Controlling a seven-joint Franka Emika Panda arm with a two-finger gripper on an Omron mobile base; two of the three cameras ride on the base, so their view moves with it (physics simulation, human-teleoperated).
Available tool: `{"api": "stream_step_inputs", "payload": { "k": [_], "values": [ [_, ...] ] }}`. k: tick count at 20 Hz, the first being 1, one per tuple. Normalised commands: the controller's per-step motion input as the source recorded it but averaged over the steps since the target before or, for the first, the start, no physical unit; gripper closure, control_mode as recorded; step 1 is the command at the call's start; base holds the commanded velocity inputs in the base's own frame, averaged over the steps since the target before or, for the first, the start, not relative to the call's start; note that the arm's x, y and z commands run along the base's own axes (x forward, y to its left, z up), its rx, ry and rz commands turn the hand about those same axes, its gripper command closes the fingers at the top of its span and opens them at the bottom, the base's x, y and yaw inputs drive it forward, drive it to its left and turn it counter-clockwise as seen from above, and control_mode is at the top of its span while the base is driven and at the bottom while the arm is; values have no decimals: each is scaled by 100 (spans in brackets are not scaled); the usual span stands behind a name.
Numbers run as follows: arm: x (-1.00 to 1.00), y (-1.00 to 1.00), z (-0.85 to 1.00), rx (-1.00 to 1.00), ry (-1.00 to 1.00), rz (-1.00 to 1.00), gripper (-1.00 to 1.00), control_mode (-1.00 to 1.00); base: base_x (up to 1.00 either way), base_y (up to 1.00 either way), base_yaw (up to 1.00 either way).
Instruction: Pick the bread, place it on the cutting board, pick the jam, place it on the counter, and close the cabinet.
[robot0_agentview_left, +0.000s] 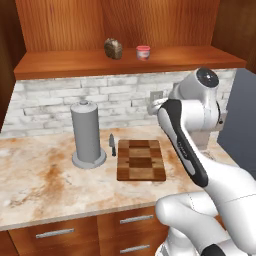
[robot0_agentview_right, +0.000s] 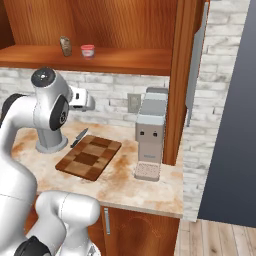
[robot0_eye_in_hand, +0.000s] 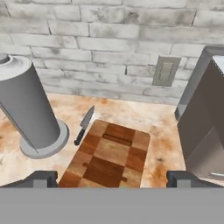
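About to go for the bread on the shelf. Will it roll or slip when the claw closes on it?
The bread looks rounded, so it may rock or roll if nudged. Its mottled crust probably grips well. The jam stands close beside it and might get bumped.

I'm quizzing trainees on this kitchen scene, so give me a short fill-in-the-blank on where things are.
1. The bread sits on the cabinet shelf, to the ____ of the jam in the left base view.
2. The cutting board has ____ on it.
3. The knife lies between the board and the grey ____.

Missing words: left; nothing; cylinder
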Motion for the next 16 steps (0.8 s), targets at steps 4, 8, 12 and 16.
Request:
{"api": "stream_step_inputs", "payload": {
  "k": [4, 8, 12, 16],
  "values": [
    [0, 8, 42, 0, -3, 1, -100, -100, 0, 0, 0],
    [0, 10, 44, 0, -1, 1, -100, -100, 0, 0, 0],
    [0, 15, 39, 0, -1, 0, -100, -100, 0, 0, 0],
    [0, 20, 27, 0, -3, 1, -100, -100, 0, 0, 0]
  ]
}}
